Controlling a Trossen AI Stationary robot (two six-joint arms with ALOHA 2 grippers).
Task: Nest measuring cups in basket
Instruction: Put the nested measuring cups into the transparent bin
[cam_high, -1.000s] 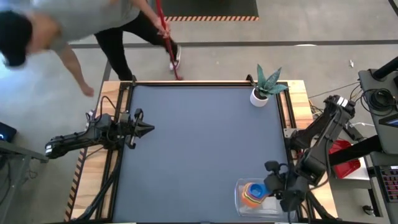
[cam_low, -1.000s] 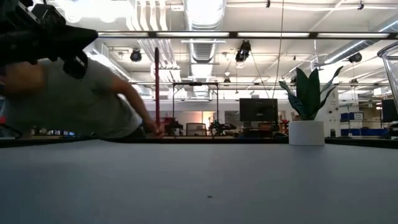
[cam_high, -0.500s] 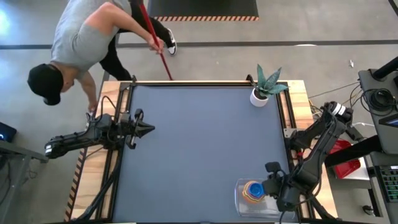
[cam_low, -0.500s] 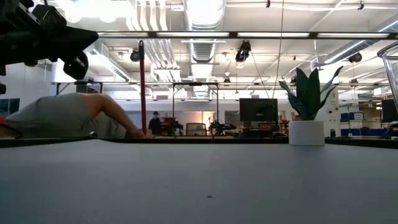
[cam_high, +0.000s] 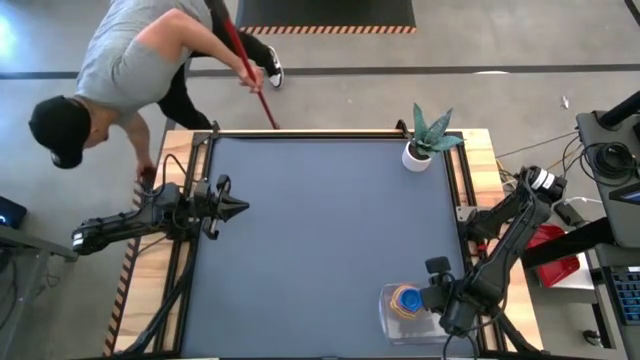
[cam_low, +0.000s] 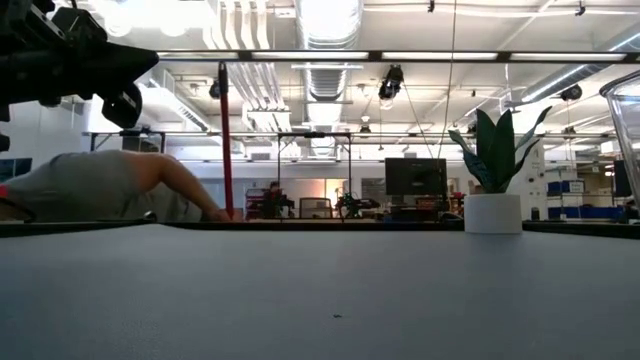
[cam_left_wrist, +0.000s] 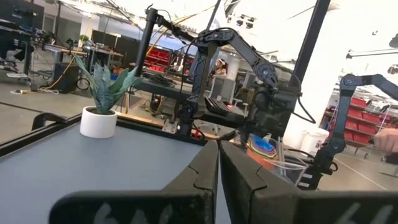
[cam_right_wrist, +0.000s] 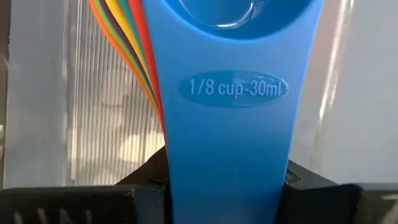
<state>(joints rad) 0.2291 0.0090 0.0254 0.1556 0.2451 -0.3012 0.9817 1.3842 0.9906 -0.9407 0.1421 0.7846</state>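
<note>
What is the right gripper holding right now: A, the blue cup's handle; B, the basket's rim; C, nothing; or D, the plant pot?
A: in the right wrist view the right gripper is shut on the blue cup by its flat handle, with the other nested handles fanned beside it over the basket.

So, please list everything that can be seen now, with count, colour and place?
cups: one nested stack, blue on top, orange, yellow and red edges showing; in the tray.
tray: one, clear; table's near right corner.
plant pot: one, white, green leaves; far right corner.
table: one, grey-blue.
person: one, grey shirt, leaning at the far left corner, holding a red pole.
left gripper: shut, at left edge.
right gripper: on the blue cup's handle.
</note>
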